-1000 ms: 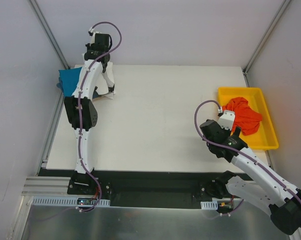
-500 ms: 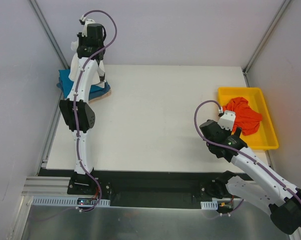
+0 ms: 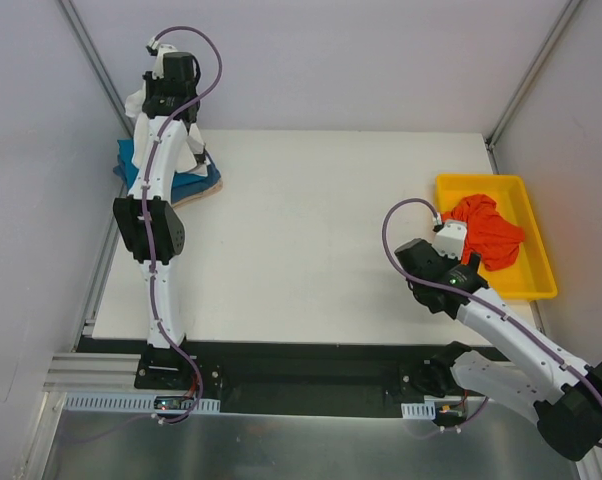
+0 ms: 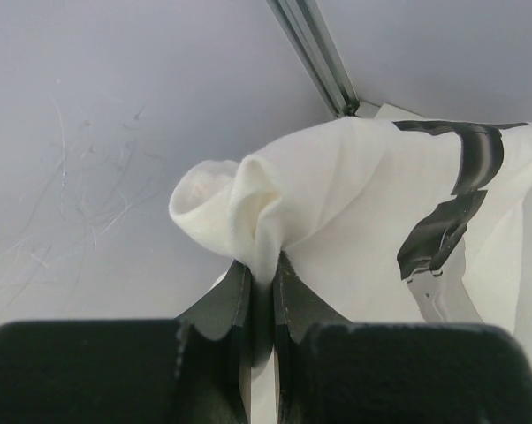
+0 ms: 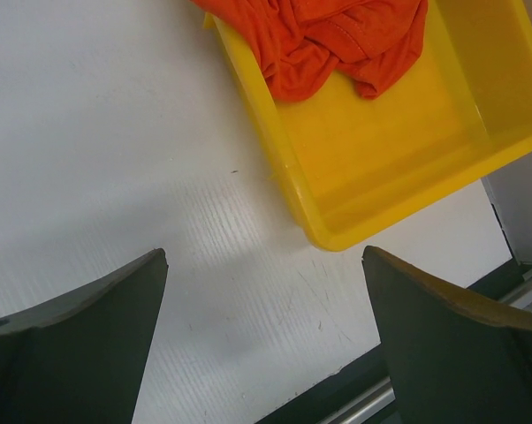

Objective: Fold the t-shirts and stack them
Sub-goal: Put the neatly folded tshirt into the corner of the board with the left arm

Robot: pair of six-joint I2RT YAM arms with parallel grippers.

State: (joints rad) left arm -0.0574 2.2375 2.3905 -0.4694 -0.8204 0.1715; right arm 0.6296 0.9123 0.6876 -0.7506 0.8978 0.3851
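Note:
My left gripper [image 4: 262,265] is shut on a bunched fold of the white t-shirt with black print [image 4: 372,194]. In the top view it [image 3: 173,95] holds that white shirt [image 3: 139,103] raised at the far left corner, above a teal-blue shirt [image 3: 193,180] that lies on a tan one [image 3: 186,198]. The orange-red shirt [image 3: 489,230] lies crumpled in the yellow tray [image 3: 536,285]; it also shows in the right wrist view [image 5: 337,35]. My right gripper [image 5: 264,256] is open and empty above bare table just left of the tray's near corner [image 5: 337,231].
The booth's walls and a metal corner post [image 4: 315,53] stand close behind the left gripper. The table's near edge [image 5: 372,397] lies just below the right gripper. The yellow tray stands at the right edge of the table.
My left gripper has risen and moved back-left toward the corner, lifting the white shirt off the teal and tan pile. The right arm has shifted only slightly.

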